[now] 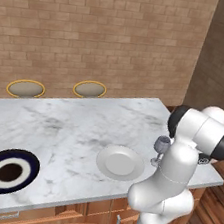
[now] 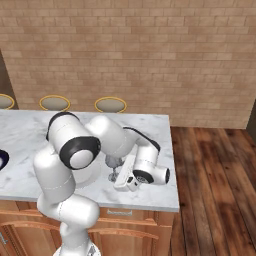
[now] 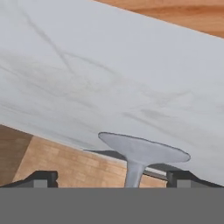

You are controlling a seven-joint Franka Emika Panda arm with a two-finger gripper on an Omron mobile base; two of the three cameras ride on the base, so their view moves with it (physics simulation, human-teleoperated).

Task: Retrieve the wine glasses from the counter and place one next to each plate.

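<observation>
One wine glass stands upright on the marble island top, just right of the white plate. The navy plate with its white ring lies at the island's near left. My gripper reaches in low from the right, level with the wine glass, which my arm partly hides. In the rolled hand view, my gripper is open. The thin stem rises between the wide-apart fingertips without touching them, and the round foot rests on the marble. The counter is in view.
Round stools stand along the island's far side, before a brick wall. The island's right end is close to the glass, with wooden floor beyond it. The near right corner is in view.
</observation>
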